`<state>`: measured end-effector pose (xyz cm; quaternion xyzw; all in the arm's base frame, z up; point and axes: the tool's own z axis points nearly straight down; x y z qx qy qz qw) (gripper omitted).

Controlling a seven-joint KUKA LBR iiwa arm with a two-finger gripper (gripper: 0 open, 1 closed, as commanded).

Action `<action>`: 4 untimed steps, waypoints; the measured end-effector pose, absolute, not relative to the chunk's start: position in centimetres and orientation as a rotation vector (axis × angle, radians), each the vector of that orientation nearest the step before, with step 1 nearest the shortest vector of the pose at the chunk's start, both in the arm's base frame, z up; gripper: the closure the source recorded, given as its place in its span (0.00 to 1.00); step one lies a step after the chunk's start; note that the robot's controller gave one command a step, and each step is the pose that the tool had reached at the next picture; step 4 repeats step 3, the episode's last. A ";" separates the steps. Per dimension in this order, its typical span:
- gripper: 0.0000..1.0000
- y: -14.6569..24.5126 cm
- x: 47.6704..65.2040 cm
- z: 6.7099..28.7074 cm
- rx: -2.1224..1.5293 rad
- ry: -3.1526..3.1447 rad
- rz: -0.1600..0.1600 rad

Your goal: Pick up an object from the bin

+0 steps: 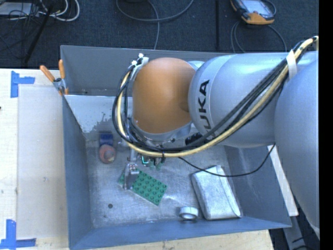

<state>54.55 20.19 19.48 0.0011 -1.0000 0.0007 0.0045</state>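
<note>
A robot arm's claw (131, 172) is shown low over the floor of a grey bin (83, 191), at the left end of a flat green studded plate (150, 187) lying mid-floor toward the bin's near edge. How far the claw is opened cannot be told, and nothing is seen held in it. The grasp itself is judged to be the step in hand, so that end of the plate would next need to be clamped firmly and lifted.

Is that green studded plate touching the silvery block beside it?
Apart. The camera view shows bare bin floor between the green studded plate and the silvery block.
</note>
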 end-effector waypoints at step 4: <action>1.00 5.5 56.7 26.5 0.860 -3.030 0.003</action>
